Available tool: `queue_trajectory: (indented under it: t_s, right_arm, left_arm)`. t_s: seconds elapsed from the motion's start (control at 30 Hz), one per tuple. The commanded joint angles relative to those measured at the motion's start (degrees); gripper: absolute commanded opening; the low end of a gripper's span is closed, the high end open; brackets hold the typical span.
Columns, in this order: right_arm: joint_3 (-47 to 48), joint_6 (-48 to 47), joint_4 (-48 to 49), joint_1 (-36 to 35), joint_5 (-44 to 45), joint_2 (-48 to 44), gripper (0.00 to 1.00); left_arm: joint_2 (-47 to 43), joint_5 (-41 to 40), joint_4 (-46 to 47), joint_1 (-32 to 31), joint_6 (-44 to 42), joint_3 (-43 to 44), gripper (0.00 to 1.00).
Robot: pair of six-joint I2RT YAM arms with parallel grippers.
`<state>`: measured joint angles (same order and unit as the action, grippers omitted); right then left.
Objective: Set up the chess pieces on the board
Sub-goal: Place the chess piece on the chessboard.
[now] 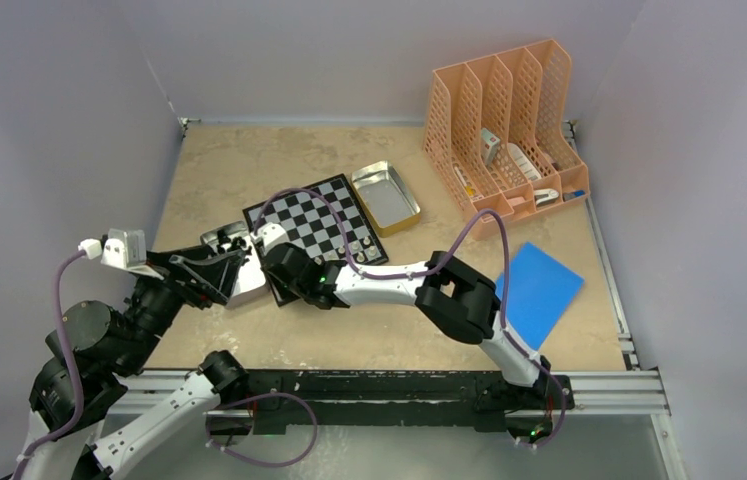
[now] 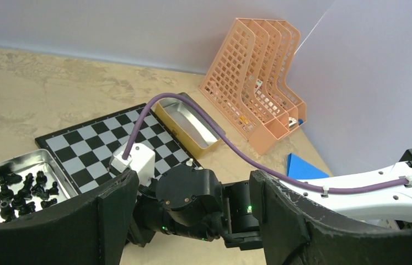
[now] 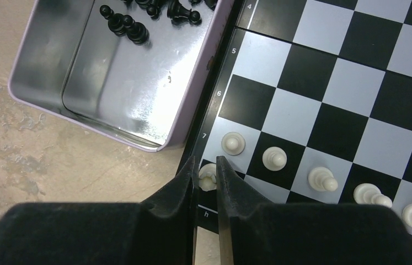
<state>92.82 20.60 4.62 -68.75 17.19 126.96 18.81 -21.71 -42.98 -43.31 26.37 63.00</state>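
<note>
Now the right gripper is standing narrow, its fingers pressing on a pale piece. That piece is resting on a corner square of the board, toward 6 o'clock in the right wrist view. Five pale pawns are lining up from beside that corner toward 4 o'clock, one per square. At 10 o'clock, just beside the board's border, a tray is holding black pieces. The left gripper is hanging wide with nothing between its fingers, at the board's 8 o'clock in the top view. A gold tray is sitting at the board's 2 o'clock.
</note>
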Motion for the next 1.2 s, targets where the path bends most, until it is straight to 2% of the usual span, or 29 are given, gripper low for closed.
queue_trajectory:
  t_s: [0.0,0.57,1.17]
  right_arm:
    - [2.58,0.24,-2.92,-0.58,1.89,0.19,0.17]
    - [4.34,0.58,-5.81,-0.94,3.23,1.16,0.18]
    - [3.51,1.99,-5.30,-0.95,2.06,-1.97,0.45]
  left_arm:
    - [-0.61,-1.05,1.22,-0.28,-0.27,0.81,0.73]
    - [-0.44,-0.85,1.24,-0.29,-0.09,0.72,0.73]
    - [0.31,-0.81,0.97,-0.33,-0.61,0.12,0.73]
